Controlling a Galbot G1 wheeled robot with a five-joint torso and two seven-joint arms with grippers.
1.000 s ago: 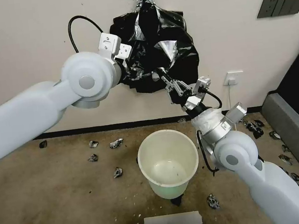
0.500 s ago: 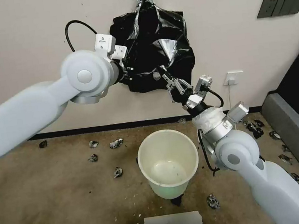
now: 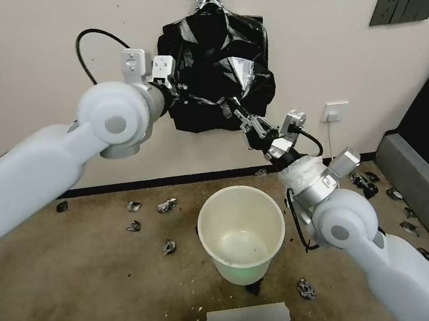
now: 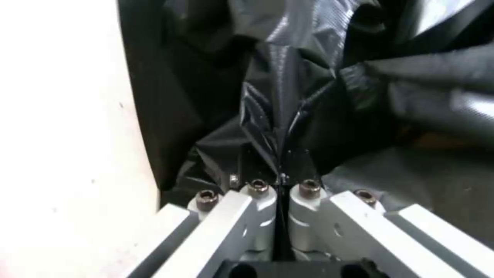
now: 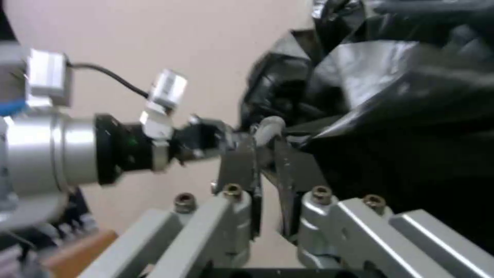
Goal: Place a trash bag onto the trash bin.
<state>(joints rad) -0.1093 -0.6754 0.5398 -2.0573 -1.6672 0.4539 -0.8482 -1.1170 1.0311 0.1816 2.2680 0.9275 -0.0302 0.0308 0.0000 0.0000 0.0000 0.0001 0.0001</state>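
Left gripper [image 3: 181,92] higher; scraps [image 3: 167,205] around bin [image 3: 241,230].

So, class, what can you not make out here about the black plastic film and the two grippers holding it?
- Head view: where the thin, glossy black plastic trash bag ends and the hanging black bundle begins; the black folds merge.
- Left wrist view: the bag's mouth, cut off by the picture's edges beyond the left gripper.
- Right wrist view: how much film the right gripper pinches; its own fingers cover it.

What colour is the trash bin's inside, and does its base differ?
Cream-white inside; the trash bin turns pale green toward its base. Head view shows it best.
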